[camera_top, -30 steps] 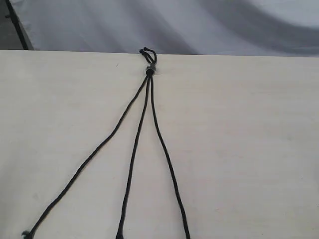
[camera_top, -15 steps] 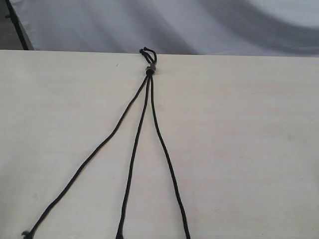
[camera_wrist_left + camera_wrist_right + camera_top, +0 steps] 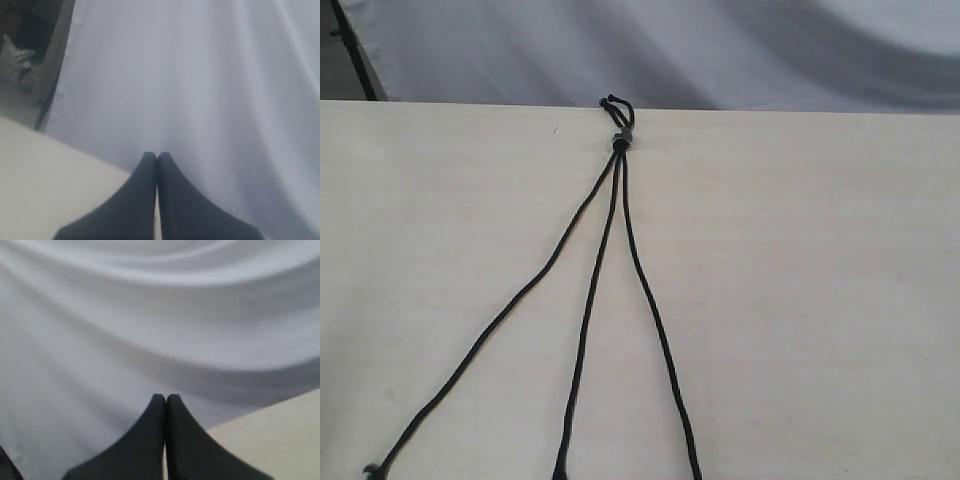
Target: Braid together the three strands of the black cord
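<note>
Exterior view shows the black cord (image 3: 588, 310) lying flat on the table (image 3: 820, 300), its three strands (image 3: 655, 320) fanned out uncrossed from the knot (image 3: 619, 142), likely so each can be picked singly. The left gripper (image 3: 157, 156) and right gripper (image 3: 165, 397) are pressed together, empty, away from the knot.

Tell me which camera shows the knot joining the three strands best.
The exterior view: the knot sits sharp at the edge of the table, with the three strands fanning out from it. Both wrist views miss it, showing only the shut left gripper and right gripper against white cloth.
</note>
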You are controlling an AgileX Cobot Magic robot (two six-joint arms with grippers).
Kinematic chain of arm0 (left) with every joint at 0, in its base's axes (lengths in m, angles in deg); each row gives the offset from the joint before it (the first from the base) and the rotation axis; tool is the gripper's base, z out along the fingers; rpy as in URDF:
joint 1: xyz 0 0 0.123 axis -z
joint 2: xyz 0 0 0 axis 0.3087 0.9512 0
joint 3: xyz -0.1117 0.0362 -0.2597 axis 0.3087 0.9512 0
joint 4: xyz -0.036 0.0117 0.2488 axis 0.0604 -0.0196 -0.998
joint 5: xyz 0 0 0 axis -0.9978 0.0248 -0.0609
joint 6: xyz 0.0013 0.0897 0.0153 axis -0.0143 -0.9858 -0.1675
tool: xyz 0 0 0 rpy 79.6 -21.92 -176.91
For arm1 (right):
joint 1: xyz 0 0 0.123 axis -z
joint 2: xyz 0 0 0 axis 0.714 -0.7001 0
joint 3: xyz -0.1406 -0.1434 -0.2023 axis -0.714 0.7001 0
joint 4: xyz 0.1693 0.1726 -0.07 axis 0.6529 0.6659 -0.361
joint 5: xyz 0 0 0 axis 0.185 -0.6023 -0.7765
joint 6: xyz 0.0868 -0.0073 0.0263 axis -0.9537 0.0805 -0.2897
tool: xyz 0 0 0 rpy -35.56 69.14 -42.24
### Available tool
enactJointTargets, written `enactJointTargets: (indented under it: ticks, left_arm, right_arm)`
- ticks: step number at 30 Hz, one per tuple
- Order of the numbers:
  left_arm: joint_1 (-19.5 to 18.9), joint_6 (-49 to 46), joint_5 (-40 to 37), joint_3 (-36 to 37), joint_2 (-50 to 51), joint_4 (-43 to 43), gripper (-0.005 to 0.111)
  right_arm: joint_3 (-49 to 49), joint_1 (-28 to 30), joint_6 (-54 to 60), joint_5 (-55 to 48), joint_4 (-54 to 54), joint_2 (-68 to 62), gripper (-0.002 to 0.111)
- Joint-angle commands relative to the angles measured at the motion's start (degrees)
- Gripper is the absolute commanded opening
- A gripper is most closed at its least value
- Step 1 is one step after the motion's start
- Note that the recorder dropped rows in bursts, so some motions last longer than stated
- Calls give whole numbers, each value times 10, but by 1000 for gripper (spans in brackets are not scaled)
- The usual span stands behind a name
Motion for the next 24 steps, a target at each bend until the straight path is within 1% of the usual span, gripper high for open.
enactJointTargets:
  ticks: [1,2,4,6,7,10,12,14,16,18,22,24]
  left_arm:
    - [1,117,184,-3,0,0,0]
    - [1,117,240,-3,0,-31,0]
    - [1,95,297,-10,0,-87,0]
    - [1,75,250,-61,17,-114,0]
    - [1,65,204,-92,39,-119,0]
    - [1,59,78,-171,131,-155,0]
    - [1,61,13,-210,191,-170,0]
    - [1,59,-46,-240,254,-171,0]
    - [1,43,-87,-257,306,-171,0]
    - [1,22,-97,-260,352,-171,0]
    - [1,-5,-112,-260,441,-171,0]
    - [1,-5,-134,-260,482,-169,0]
  right_arm:
    - [2,3,-54,77,-6,4,0]
    - [-11,3,-54,77,-33,4,0]
    - [-45,3,-57,63,-85,4,0]
    - [-93,3,-68,28,-101,-16,0]
    - [-118,3,-68,2,-107,-35,0]
    - [-183,1,-68,-93,-122,-141,0]
    - [-220,-16,-67,-155,-118,-228,0]
    - [-247,-51,-42,-192,-105,-310,0]
    - [-273,-110,-4,-214,-92,-398,0]
    - [-300,-173,18,-221,-89,-473,0]
    - [-368,-311,21,-224,-89,-625,1]
    - [-410,-368,21,-231,-89,-697,6]
